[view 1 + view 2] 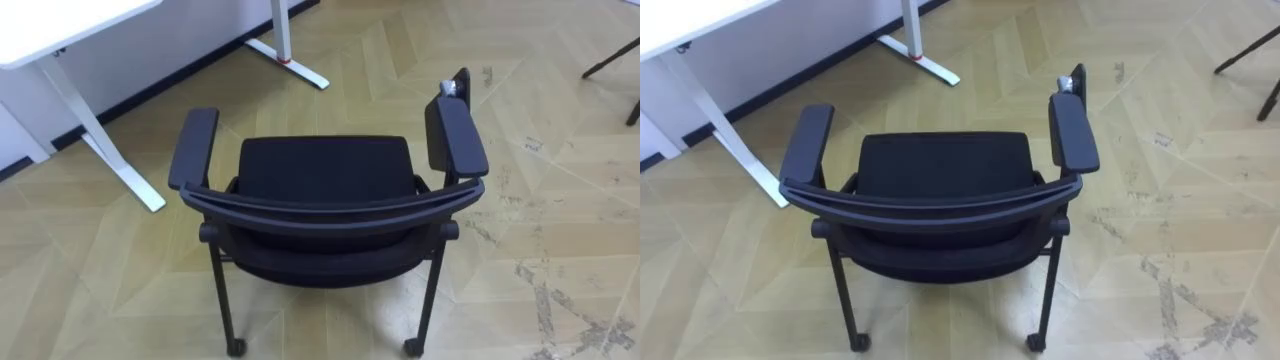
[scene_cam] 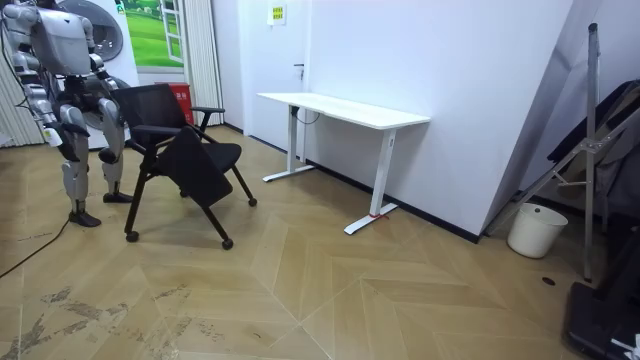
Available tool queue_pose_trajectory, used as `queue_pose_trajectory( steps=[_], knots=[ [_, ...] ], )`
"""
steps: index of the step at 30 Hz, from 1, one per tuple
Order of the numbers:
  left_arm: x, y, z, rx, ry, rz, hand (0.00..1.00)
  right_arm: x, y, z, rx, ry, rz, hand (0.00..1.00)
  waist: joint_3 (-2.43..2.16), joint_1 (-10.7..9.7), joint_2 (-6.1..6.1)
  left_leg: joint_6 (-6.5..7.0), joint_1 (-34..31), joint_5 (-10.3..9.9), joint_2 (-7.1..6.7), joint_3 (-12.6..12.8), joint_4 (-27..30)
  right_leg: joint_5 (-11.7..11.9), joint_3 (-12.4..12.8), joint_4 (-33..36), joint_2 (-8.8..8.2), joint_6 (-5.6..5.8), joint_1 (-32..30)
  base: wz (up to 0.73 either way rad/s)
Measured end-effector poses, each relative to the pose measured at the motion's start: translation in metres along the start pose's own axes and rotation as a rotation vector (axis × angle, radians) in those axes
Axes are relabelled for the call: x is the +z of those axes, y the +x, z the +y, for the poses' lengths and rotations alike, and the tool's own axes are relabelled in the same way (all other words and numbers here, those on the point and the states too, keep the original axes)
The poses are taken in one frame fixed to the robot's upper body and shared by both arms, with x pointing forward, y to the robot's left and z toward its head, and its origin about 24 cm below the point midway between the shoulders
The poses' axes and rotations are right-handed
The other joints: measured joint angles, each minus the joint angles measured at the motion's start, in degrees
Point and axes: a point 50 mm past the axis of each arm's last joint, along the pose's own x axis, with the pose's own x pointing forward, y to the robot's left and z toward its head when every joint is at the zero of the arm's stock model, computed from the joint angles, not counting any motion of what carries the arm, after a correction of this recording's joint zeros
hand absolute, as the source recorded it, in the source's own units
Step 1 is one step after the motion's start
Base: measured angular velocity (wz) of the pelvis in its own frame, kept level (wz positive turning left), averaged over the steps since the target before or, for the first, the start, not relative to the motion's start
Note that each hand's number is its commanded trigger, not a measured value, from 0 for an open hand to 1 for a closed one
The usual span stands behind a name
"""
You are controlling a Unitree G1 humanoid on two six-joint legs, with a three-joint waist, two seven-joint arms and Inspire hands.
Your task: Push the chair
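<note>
Here's the chair (image 1: 325,190), dead centre below the head camera, seen from behind and above. It's all black: a curved backrest rim (image 1: 330,208) nearest the robot, a padded seat beyond it, and thin dark legs on small casters (image 1: 237,347) at six o'clock. The left armrest (image 1: 193,148) sits at nine o'clock of the seat and the right armrest (image 1: 457,135) at three. It stands on pale herringbone floor (image 1: 560,250), scuffed at four o'clock.

The white desk (image 1: 60,30) lies at ten o'clock of the chair, its top cut off by the edge and its foot (image 1: 300,65) at twelve. Thin dark legs (image 1: 610,60) at two o'clock are cropped too, so what they belong to is unclear. A small grey part (image 1: 448,88) at the front of the right armrest is hard to make out. The chair's front legs are hidden under the seat.

From the room camera, the robot stands right behind the chair's back, at the room view's left. The right hand (image 2: 70,128) and left hand (image 2: 103,98) are tiny there, so I cannot tell whether they are clenched or released.
</note>
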Motion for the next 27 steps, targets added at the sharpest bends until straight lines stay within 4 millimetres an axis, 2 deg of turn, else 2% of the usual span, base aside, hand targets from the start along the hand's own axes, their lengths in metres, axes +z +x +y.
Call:
queue_pose_trajectory(
  steps=[5, 9, 10, 11, 17, 18, 19, 20, 23, 25, 26, 27],
  knots=[
    [-0.006, -0.002, 0.011, 0.062, -0.027, 0.013, 0.0, -0.006, -0.001, -0.003, -0.024, 0.013, 0.014, 0.0, -0.25, 0.0, -0.59, 0.01, 0.3, 0.0, -0.15, 0.0, 0.4, 0.0, 0.0, -0.2, -0.09, 0.01, 0.2, 0.0],
    [-0.009, -0.003, 0.015, 0.091, -0.043, 0.031, 0.0, -0.01, -0.002, -0.006, -0.043, 0.017, 0.037, 0.0, -0.3, 0.0, -1.14, 0.01, 0.6, 0.0, -0.29, 0.0, 0.2, -0.1, 0.0, -0.2, -0.21, 0.12, 0.5, 0.0],
    [-0.009, -0.003, 0.016, 0.096, -0.05, 0.034, 0.0, -0.01, -0.002, -0.006, -0.05, 0.023, 0.041, 0.0, -0.19, 0.0, -1.56, 0.01, 0.6, 0.0, -0.29, 0.0, 0.2, -0.1, 0.0, -0.2, -0.21, 0.12, 0.5, 0.0],
    [-0.009, -0.003, 0.016, 0.098, -0.052, 0.036, 0.0, -0.011, -0.002, -0.007, -0.054, 0.026, 0.041, 0.0, -0.34, 0.0, -1.36, 0.01, 0.6, 0.0, -0.29, 0.0, 0.2, -0.1, 0.0, -0.2, -0.2, 0.12, 0.5, 0.0],
    [-0.011, -0.003, 0.018, 0.125, -0.059, 0.047, 0.0, -0.015, -0.003, -0.01, -0.081, 0.035, 0.06, 0.0, -0.42, 0.0, -1.45, 0.02, 0.7, 0.0, -0.28, 0.0, 0.2, -0.1, 0.0, 0.0, -0.2, 0.11, 0.6, 0.0],
    [-0.011, -0.003, 0.018, 0.128, -0.059, 0.048, 0.0, -0.015, -0.003, -0.011, -0.083, 0.036, 0.063, 0.0, -0.22, 0.0, -1.28, 0.03, 0.7, 0.0, -0.28, 0.0, 0.2, -0.1, 0.0, 0.0, -0.2, 0.11, 0.6, 0.0],
    [-0.012, -0.003, 0.019, 0.134, -0.059, 0.05, 0.0, -0.016, -0.003, -0.011, -0.084, 0.036, 0.065, 0.0, -0.39, -0.1, -1.66, 0.03, 0.7, 0.0, -0.28, 0.0, 0.2, -0.1, -0.1, 0.0, -0.21, 0.11, 0.6, 0.0],
    [-0.012, -0.003, 0.019, 0.137, -0.059, 0.051, 0.0, -0.016, -0.003, -0.011, -0.084, 0.035, 0.065, 0.0, -0.36, -0.1, -1.23, 0.03, 0.7, 0.0, -0.28, 0.0, 0.2, -0.1, -0.2, 0.0, -0.21, 0.11, 0.6, 0.0],
    [-0.014, -0.004, 0.02, 0.148, -0.061, 0.057, 0.0, -0.016, -0.003, -0.011, -0.085, 0.034, 0.067, 0.0, -0.33, -0.1, -1.49, 0.03, 0.7, 0.0, -0.28, -0.1, 0.1, -0.1, -0.2, 0.0, -0.2, 0.11, 0.6, 0.0],
    [-0.014, -0.004, 0.02, 0.163, -0.063, 0.057, 0.0, -0.014, -0.003, -0.012, -0.087, 0.027, 0.063, 0.0, -0.65, -0.1, -0.7, 0.04, 0.7, 0.0, -0.29, -0.1, 0.0, -0.1, -0.1, 0.0, -0.19, 0.11, 0.5, 0.0],
    [-0.015, -0.004, 0.021, 0.168, -0.066, 0.059, 0.0, -0.013, -0.003, -0.013, -0.093, 0.033, 0.062, 0.0, -0.59, -0.1, -1.42, 0.04, 0.8, 0.0, -0.29, -0.1, 0.0, -0.1, -0.1, 0.0, -0.19, 0.11, 0.5, 0.0],
    [-0.015, -0.005, 0.021, 0.17, -0.067, 0.06, 0.0, -0.013, -0.003, -0.014, -0.096, 0.037, 0.062, 0.0, -0.6, -0.1, -0.63, 0.04, 0.8, 0.0, -0.29, -0.1, 0.0, -0.1, -0.1, 0.0, -0.19, 0.11, 0.6, 0.0]
  ],
)
